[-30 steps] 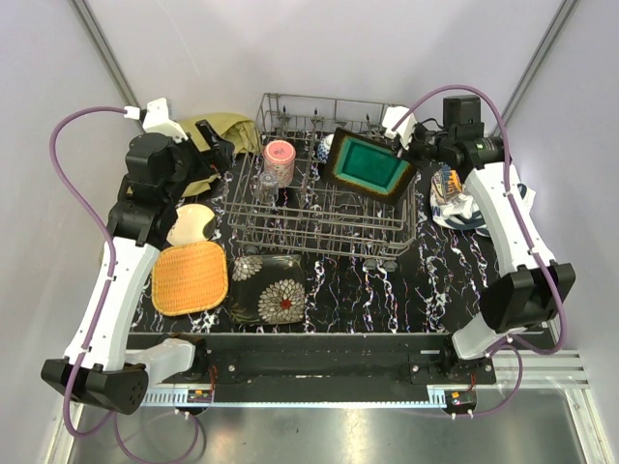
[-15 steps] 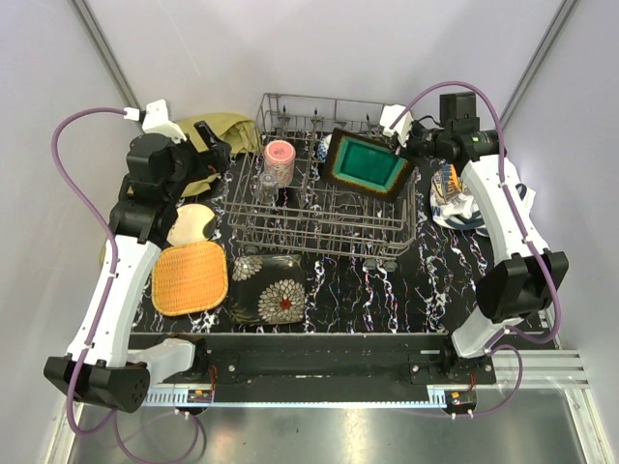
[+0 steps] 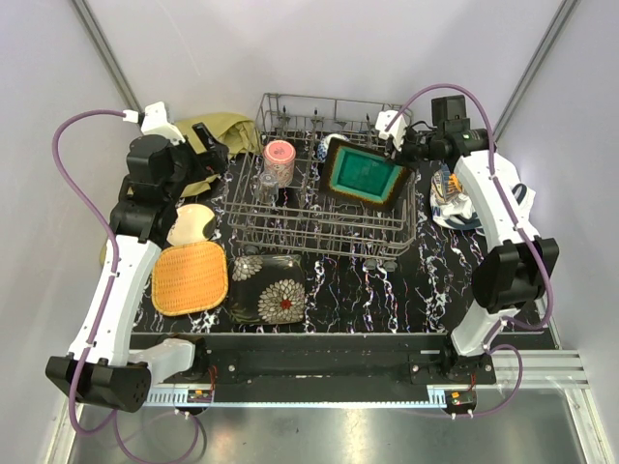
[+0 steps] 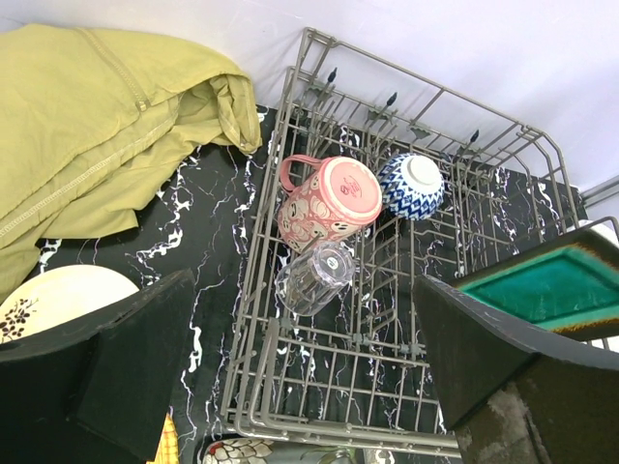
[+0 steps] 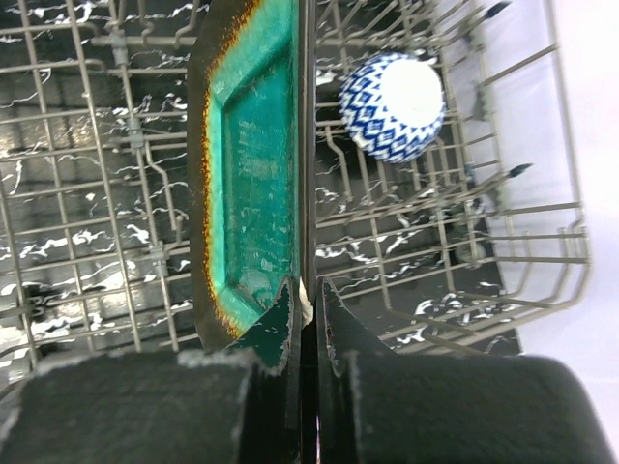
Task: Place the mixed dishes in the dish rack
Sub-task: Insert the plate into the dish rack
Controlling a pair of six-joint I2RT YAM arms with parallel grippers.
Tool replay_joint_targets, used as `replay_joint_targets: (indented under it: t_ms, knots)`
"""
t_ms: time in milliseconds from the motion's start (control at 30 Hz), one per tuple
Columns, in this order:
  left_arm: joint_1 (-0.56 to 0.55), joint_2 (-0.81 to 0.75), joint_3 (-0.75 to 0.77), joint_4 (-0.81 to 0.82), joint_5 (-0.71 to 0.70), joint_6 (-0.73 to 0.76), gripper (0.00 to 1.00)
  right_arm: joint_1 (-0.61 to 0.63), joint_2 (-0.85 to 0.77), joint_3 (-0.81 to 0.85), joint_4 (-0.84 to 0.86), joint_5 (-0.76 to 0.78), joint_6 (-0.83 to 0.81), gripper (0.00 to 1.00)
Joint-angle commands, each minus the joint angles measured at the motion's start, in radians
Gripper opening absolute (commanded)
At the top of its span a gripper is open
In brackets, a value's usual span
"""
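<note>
Right pincer (image 5: 303, 295): clenched on the rim of the teal square plate (image 3: 365, 174), pinching one corner from above at the rack's far right.
Teal square plate: tipped up on edge over the right half of the dish rack (image 3: 309, 215), green face turned toward the near side. From the right wrist view its edge runs down among the tines. I cannot tell whether the lower edge rests on the wires.
Left pincer (image 4: 302, 290): released, fingers spread wide with nothing between them. It hangs just left of the rack, next to the olive-yellow cloth (image 3: 227, 130).
Pink cup (image 4: 329, 198): inside the rack, far-left part, tipped over so its base shows.
Clear glass (image 4: 314, 277): inside the rack, just on the near side of the pink cup and touching or almost touching it.
Blue-and-white bowl (image 4: 409, 186): upside down in the rack's far row, just right of the pink cup.
Orange woven-look square plate (image 3: 190, 277): flat on the bench (image 3: 377, 290), left of the rack's near corner.
Cream round plate (image 3: 191, 224): on the bench just beyond the orange plate, partly under the left arm.
Dark floral plates (image 3: 271, 288): on the bench just in front of the rack, beside the orange plate.
White printed cloth (image 3: 455, 203): on the bench right of the rack, partly hidden by the right arm.
</note>
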Motion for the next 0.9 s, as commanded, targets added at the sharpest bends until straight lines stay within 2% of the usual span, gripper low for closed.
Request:
replay_joint_targets:
  t_ms: [0, 200, 500, 867]
  knots:
    - [0.011, -0.014, -0.005, 0.062, 0.013, 0.009, 0.99, -0.001, -0.013, 0.105, 0.085, -0.103, -0.018, 0.00]
    - [0.017, -0.007, -0.007, 0.063, 0.026, 0.009, 0.99, 0.010, 0.011, 0.130, 0.040, -0.077, -0.037, 0.00]
    - [0.025, -0.008, -0.016, 0.058, 0.039, 0.018, 0.99, 0.068, 0.069, 0.171, -0.030, 0.046, -0.072, 0.00]
    - [0.034, -0.023, -0.027, 0.058, 0.040, 0.031, 0.99, 0.105, 0.094, 0.165, -0.043, 0.135, -0.061, 0.00]
